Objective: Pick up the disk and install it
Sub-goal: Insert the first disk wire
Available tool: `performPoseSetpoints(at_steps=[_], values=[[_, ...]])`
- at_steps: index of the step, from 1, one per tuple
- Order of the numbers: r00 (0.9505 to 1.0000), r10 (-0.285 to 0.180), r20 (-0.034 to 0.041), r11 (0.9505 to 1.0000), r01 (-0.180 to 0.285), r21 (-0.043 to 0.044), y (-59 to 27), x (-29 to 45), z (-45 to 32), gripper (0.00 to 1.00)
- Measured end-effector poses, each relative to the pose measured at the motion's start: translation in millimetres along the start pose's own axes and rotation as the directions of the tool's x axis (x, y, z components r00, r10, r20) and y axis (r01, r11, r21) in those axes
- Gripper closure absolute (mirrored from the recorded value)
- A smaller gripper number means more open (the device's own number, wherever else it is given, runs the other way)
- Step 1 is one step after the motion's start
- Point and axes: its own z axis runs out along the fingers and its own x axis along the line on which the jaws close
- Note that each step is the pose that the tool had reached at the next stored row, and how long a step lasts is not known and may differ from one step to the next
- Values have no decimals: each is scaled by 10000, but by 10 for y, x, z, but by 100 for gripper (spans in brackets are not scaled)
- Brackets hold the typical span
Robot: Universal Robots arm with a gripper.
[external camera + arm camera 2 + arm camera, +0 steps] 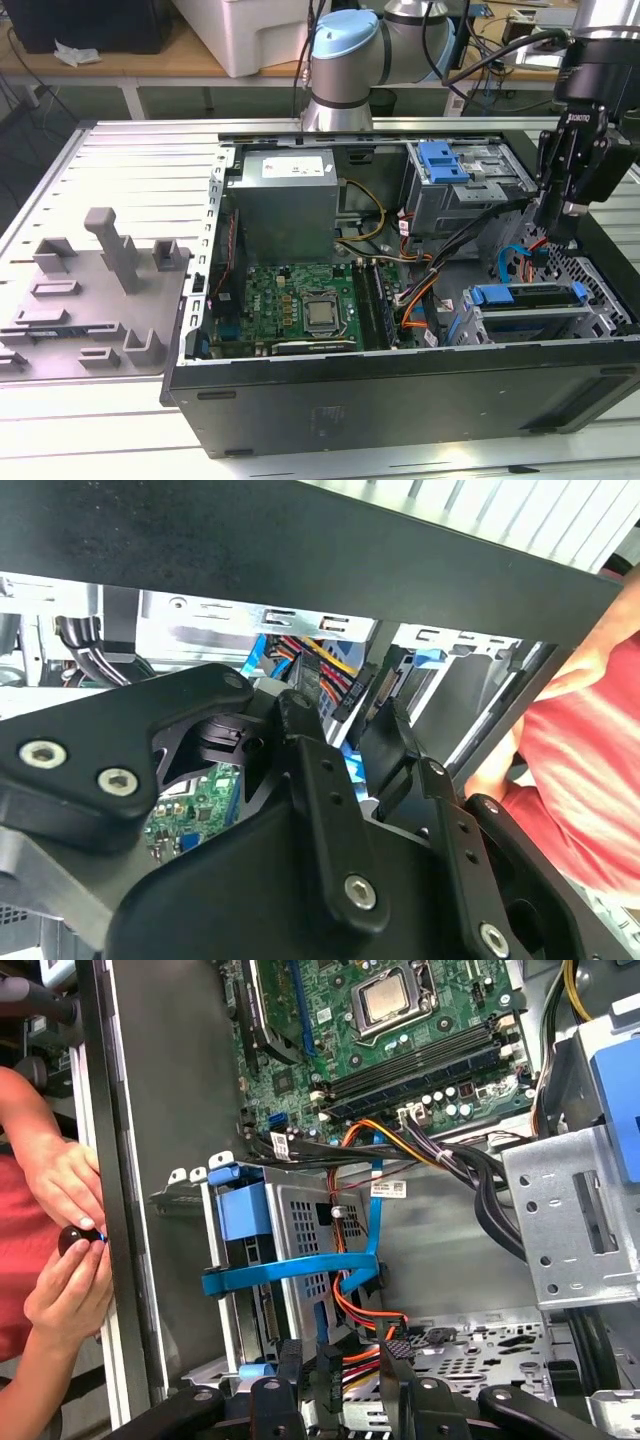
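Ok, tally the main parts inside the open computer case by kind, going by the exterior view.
Grey power-supply box with white sticker: 1
Green motherboard circuit board: 1
Grey metal cage with blue latch: 1
Silver disk in blue plastic bracket: 1
Total: 4

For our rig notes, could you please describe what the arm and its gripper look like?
The arm is built of silver-grey tubular segments with a light-blue joint cap, and black cables run beside it. The gripper is matt black: angular linkage plates fastened with silver hex-socket screws, ending in two narrow black fingers.
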Motion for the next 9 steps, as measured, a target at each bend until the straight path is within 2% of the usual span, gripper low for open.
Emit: performPoseSetpoints(at_steps=[9], values=[[10000,65,-4,10000,-65,-38,-18,-9,7,56]])
